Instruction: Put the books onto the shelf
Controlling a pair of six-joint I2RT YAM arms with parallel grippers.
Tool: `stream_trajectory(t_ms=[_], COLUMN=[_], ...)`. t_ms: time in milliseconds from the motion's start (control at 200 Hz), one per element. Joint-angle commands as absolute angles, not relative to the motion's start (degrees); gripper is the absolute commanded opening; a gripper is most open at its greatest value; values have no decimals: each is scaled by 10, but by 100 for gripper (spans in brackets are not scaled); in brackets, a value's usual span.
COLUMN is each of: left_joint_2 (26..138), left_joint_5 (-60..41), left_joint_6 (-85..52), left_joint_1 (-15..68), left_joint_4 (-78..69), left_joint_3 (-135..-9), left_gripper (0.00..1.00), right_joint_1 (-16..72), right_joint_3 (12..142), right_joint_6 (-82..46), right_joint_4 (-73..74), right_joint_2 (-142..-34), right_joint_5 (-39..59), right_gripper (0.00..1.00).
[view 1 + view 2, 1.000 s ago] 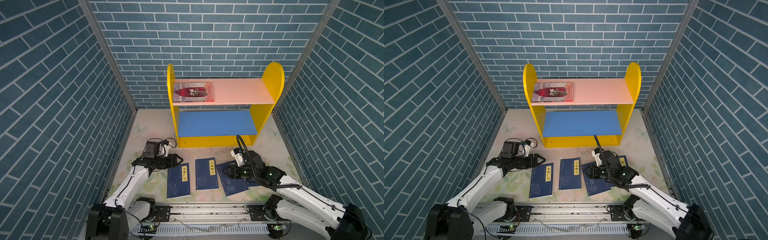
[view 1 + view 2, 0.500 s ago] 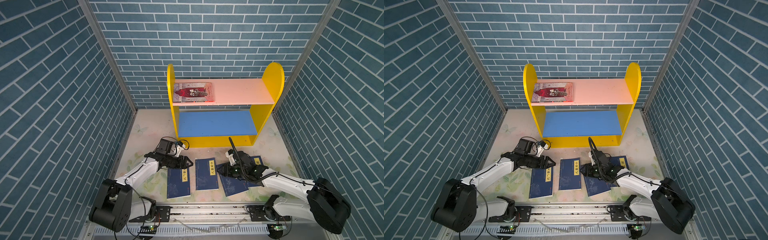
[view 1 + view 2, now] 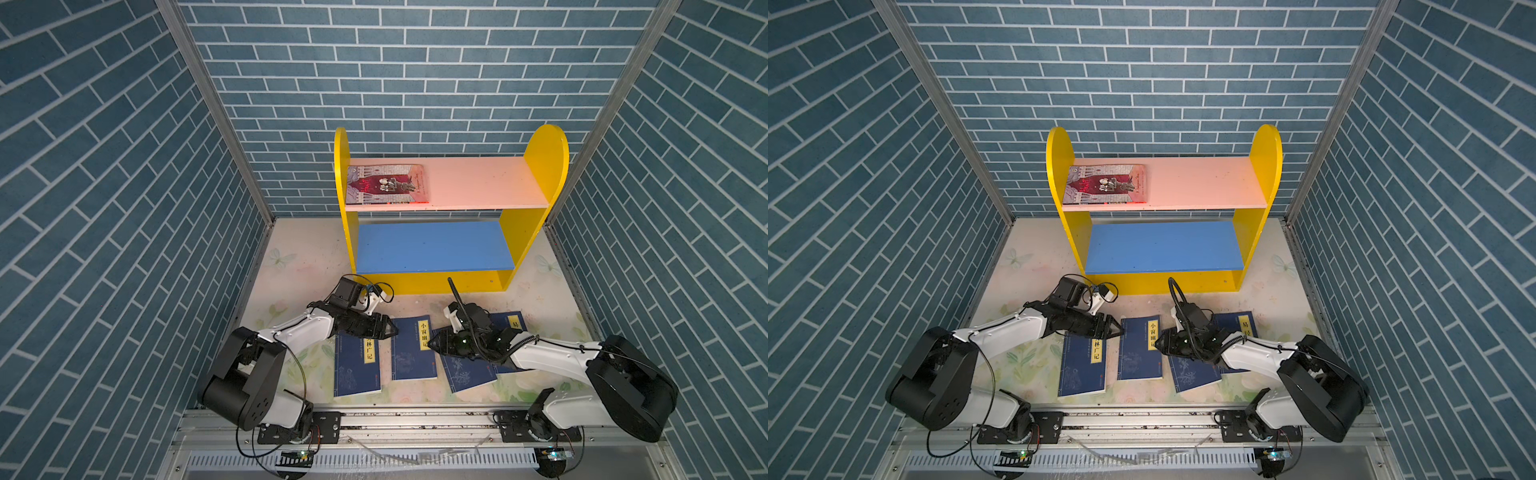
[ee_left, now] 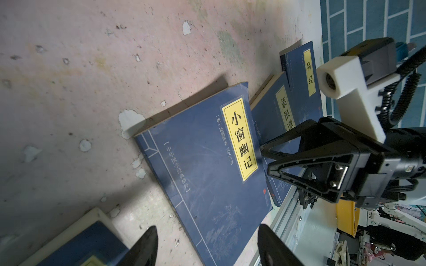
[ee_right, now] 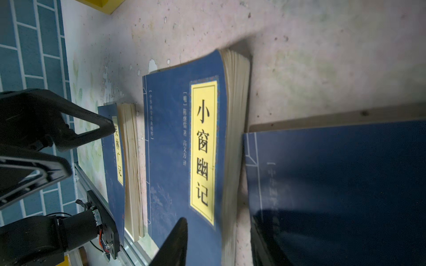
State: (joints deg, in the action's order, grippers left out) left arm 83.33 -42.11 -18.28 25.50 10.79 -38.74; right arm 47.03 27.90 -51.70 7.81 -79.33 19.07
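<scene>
**Fingers flank the second navy book**

Four navy books lie flat on the tabletop. The grey-and-red book already rests on the pink board of the shelf, at 12 o'clock. The second navy book has its long axis running 12 to 6, with its spine on the 9 o'clock side. The left fingers, apart and empty, hover at its 11 o'clock corner, over the leftmost book. The right fingers, also apart and clamped on nothing, point toward 9 o'clock at its page edge, above the third book. The right arm looks better placed. The book lies straight ahead of it, so a grip on that long edge seems the likely next move.
</scene>
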Motion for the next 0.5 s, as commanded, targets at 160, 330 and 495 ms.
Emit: stream_trajectory(t_ms=[160, 330, 495], left_joint_2=[874, 889, 909], left_joint_5=[-425, -410, -432], left_joint_6=[-185, -173, -173], left_joint_1=[285, 307, 315], left_joint_4=[110, 121, 102], left_joint_3=[-394, -388, -384], left_gripper=[71, 71, 70], right_joint_1=[479, 479, 479], right_joint_3=[283, 269, 250], right_joint_6=[-540, -553, -580], right_joint_4=[66, 104, 183], right_joint_2=[-835, -843, -863], right_joint_5=[193, 201, 222], right_gripper=[46, 46, 46])
